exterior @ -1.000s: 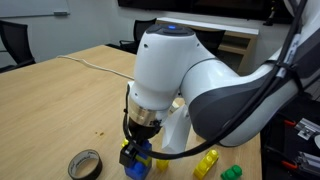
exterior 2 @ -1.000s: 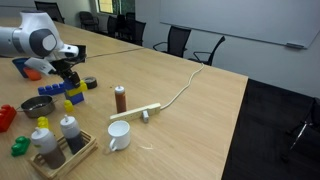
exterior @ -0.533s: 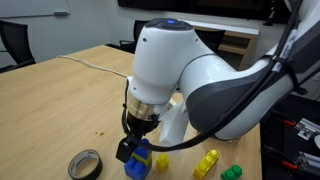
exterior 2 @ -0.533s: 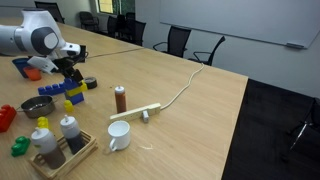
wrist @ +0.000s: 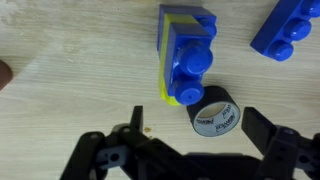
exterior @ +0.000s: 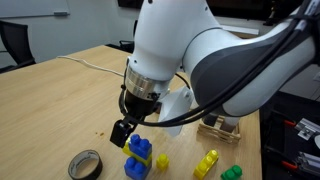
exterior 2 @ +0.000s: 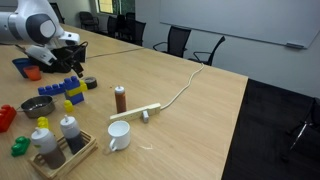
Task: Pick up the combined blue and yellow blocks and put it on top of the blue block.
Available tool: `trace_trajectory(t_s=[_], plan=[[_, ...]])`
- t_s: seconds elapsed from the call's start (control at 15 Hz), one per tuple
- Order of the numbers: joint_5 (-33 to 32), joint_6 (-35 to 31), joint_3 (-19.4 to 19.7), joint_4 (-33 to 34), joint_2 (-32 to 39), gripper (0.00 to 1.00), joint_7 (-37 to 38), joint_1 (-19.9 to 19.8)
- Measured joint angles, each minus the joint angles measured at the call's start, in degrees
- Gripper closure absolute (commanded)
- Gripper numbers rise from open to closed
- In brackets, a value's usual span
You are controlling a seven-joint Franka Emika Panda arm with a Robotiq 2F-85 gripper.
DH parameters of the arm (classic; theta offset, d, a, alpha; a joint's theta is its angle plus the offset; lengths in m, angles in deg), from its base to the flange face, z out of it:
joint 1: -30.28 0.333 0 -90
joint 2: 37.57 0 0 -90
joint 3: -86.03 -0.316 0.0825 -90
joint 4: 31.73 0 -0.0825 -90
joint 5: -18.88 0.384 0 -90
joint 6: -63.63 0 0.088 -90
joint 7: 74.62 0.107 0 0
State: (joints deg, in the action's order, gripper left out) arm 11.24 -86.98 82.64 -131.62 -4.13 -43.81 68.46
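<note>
Since the earlier frame the arm [exterior: 200,50] is raised, and the gripper [exterior: 124,132] is lifted clear of the stack. Its jaws are seen wide apart and empty in the wrist view. The combined blue and yellow blocks [wrist: 186,52] lie just beyond the tape roll [wrist: 213,112], straight ahead of the jaws, long axis running away from them. In an exterior view the pair is seen seated on the blue block [exterior: 134,168], beside the roll; placement is judged done.

One mug [exterior 2: 118,137], two bottles [exterior 2: 68,131] (in a tray [exterior 2: 80,152]), one metal bowl [exterior 2: 37,106], one tape roll [wrist: 218,120]
</note>
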Motion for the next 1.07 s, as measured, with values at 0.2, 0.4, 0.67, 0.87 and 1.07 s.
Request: trace_trajectory(t_s=[0.2,0.4,0.67,0.87,1.07], plan=[[2.3,0.0,-0.6,-3.2,-2.3,0.0,-0.1,-0.7],[4.2,0.0,-1.3,-7.6,-4.4,0.0,-0.3,-1.9],[6.7,-0.1,-4.1,-12.5,-7.8,0.0,-1.8,-4.2],[8.2,0.0,-6.2,-15.3,-10.8,0.0,-3.3,-5.8],[10.8,0.8,-8.7,-17.7,-12.3,0.0,-6.1,-8.0]])
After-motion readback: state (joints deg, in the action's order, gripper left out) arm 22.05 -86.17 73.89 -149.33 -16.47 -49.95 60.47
